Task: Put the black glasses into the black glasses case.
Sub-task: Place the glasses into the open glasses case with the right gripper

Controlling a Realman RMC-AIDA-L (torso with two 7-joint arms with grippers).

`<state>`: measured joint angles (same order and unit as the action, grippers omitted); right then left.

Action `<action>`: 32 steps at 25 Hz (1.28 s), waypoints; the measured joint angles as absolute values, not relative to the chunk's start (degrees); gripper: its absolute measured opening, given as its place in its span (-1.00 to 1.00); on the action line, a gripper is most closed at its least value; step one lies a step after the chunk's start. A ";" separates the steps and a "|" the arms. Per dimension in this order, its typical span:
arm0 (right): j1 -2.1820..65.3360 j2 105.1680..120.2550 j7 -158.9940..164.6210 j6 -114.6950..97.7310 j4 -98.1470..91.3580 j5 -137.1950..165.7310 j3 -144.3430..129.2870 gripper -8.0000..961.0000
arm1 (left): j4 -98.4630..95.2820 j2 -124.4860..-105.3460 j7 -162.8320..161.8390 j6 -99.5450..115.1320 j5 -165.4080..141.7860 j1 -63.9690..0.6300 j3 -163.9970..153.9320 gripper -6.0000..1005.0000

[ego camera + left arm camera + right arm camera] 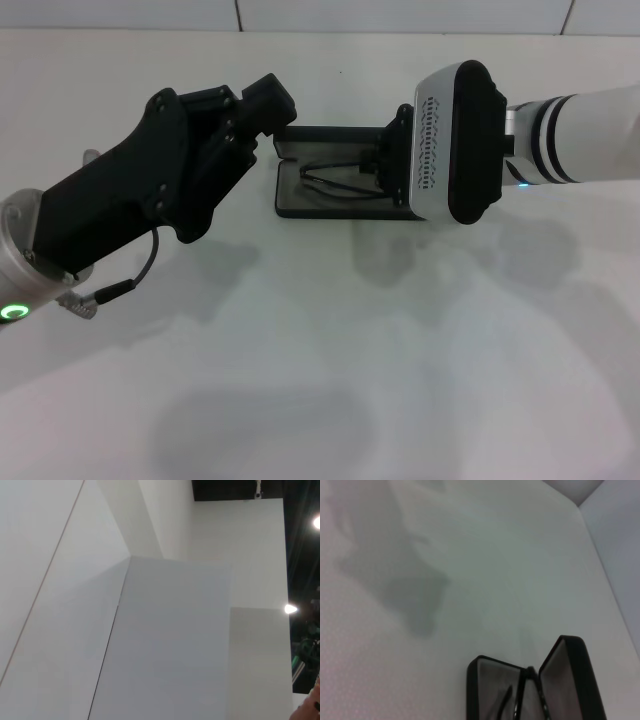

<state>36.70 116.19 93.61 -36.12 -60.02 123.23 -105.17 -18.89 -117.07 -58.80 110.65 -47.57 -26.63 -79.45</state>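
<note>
The black glasses case (300, 207) lies open on the white table at mid-back, its lid raised toward the far side. The black glasses (335, 178) rest inside its lower half, thin frame and temple arms showing. My right gripper (386, 166) hangs over the case's right end, right at the glasses, and hides that end. My left gripper (264, 102) hovers just left of the case, near the lid's left corner. In the right wrist view the case (570, 672) shows its grey lining, with the glasses (506, 701) lying in it.
The white table (320, 380) stretches toward me in front of the case, crossed by arm shadows. A thin cable with a plug (105, 292) dangles under my left arm. The left wrist view holds mostly white wall panels (165, 630).
</note>
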 joint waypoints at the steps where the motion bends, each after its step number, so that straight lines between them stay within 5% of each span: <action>1: 36.70 116.19 93.62 -36.12 -60.02 123.17 -105.12 -0.65 | -18.89 -117.07 -58.80 110.65 -47.58 -26.65 -79.45 -0.90; 15: 34.70 116.19 94.92 -36.42 -62.83 123.03 -105.28 -0.61 | -18.89 -117.15 -58.80 110.65 -47.64 -26.37 -79.45 -0.90; 32: 16.65 115.85 98.79 -52.79 -80.64 105.18 -93.23 -0.63 | -19.28 -116.03 -60.89 110.57 -47.56 -27.12 -75.05 -0.90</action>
<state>16.65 115.85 98.79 -52.79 -80.64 105.18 -93.23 -19.28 -116.03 -60.89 110.57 -47.56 -27.12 -75.05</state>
